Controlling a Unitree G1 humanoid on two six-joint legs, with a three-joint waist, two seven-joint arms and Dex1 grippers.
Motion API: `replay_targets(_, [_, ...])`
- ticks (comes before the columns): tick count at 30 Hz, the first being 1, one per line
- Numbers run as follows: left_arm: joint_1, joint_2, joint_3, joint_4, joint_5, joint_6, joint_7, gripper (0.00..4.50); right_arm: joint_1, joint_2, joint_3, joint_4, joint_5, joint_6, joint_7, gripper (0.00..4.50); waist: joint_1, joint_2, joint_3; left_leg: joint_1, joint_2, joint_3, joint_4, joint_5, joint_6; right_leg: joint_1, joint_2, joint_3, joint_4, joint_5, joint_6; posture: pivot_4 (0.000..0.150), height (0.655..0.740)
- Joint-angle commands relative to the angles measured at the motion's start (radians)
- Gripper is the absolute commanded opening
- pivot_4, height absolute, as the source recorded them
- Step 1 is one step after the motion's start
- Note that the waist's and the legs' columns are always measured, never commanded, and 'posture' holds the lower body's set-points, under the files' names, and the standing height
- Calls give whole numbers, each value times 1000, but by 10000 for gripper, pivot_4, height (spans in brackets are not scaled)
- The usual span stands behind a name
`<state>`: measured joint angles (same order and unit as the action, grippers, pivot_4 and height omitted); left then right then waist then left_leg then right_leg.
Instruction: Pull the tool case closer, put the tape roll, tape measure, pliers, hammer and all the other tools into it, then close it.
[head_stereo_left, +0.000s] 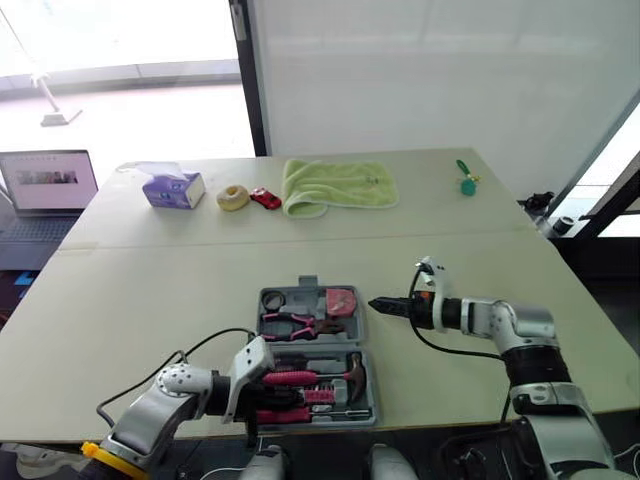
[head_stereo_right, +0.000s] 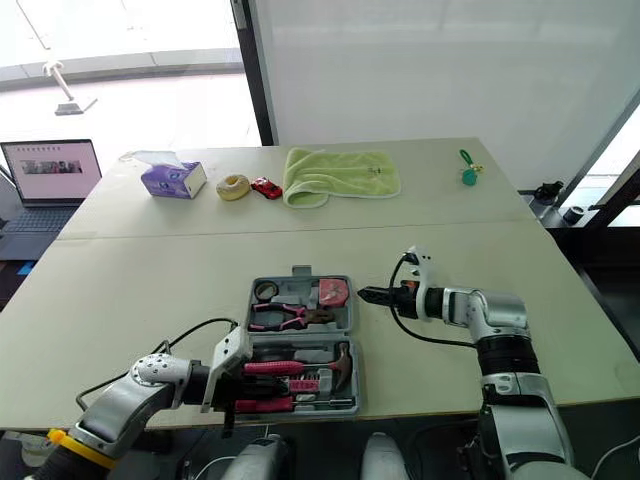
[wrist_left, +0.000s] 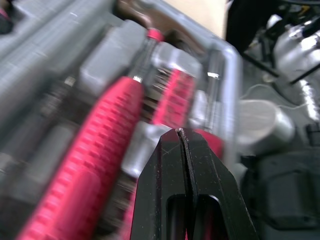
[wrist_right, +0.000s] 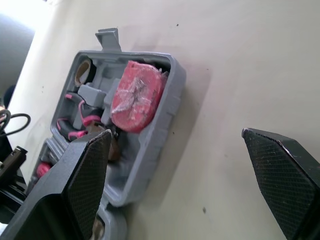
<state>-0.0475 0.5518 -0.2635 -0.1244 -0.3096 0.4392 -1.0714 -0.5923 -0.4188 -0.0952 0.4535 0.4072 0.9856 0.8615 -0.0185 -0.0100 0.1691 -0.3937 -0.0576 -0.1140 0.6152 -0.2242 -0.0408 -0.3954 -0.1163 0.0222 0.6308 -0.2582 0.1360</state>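
The case (wrist_right: 167, 112) is lying open on the table (head_stereo_left: 150, 290), close to the near edge. Its far half is carrying the tape roll (head_stereo_left: 273, 298), the pliers (head_stereo_left: 298, 323) and the red tape measure (wrist_right: 135, 97). The near half is carrying the hammer (head_stereo_left: 295, 377) among other red-handled tools.

The left arm is coming in bent from the near left. The left gripper (wrist_left: 180, 131) is pointing rightward over the near half's left end, with its fingers pressed flat together and nothing between them. The right arm is reaching in level from the right. The right gripper (head_stereo_left: 382, 304) is hovering just beside the case's right rim at the tape measure corner, with its fingers (wrist_right: 85, 180) spread wide and not touching anything.

Along the far side of the pale table are sitting a tissue box (head_stereo_left: 173, 188), a yellowish roll (head_stereo_left: 233, 197), a red toy car (head_stereo_left: 265, 197), a green towel (head_stereo_left: 338, 185) and a small green thing (head_stereo_left: 466, 180). A laptop (head_stereo_left: 45, 185) is glowing off to the left, and a white wall is standing behind the table.
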Motion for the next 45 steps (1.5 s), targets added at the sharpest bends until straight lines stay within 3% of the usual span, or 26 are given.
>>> replay_targets(1, [16,1,8,-34,-9,-7,14,0,-53,33,10,86,-3,-51,0,44303,-1,0,0,0,0,0,0,0,0,0,0,0,0,0,0,1500,7375])
replay_targets(10, [113,100,-30,-9,110,-106,42,0,-176,126,43,331,-34,-168,56,44303,-22,1,-1,1,0,1,-1,0,0,0,1,0,0,0,0,1500,7375])
replay_targets(17, [100,71,-42,45,132,-110,90,0,-225,170,43,476,-42,-208,163,44303,-26,3,-2,3,0,0,-2,0,0,1,2,0,1,0,0,1500,7375])
replay_targets(22, [110,71,-40,47,124,-111,93,0,-259,171,-64,520,35,-188,216,44303,-26,5,-3,3,0,0,-3,0,0,1,2,0,1,0,0,1500,7375])
replay_targets(29, [133,51,-8,46,85,-123,96,0,-226,131,-90,371,113,-72,351,44303,-26,7,-3,3,0,0,-3,0,0,1,2,0,1,0,0,1500,7375])
replay_targets(34, [134,52,187,61,-108,-65,58,0,-162,103,-81,200,172,19,371,44303,-26,7,-2,2,1,-1,-3,0,0,0,3,0,1,0,0,1500,7375])
replay_targets(37, [151,113,311,66,-211,-6,14,0,-137,81,-85,130,213,75,376,44303,-26,7,-2,1,2,-2,-3,0,0,-2,3,0,2,0,-1,1500,7375])
replay_targets(40, [120,206,489,224,-219,-14,48,0,-96,61,-68,32,254,125,392,44303,-25,7,-1,0,2,-2,-3,0,0,-4,3,0,2,-1,-1,1500,7375])
replay_targets(45, [73,285,577,309,-210,-32,18,0,-7,27,-70,-178,369,252,394,44303,-23,7,0,-2,1,-1,-3,0,0,-6,0,0,2,-1,-1,1500,7375])
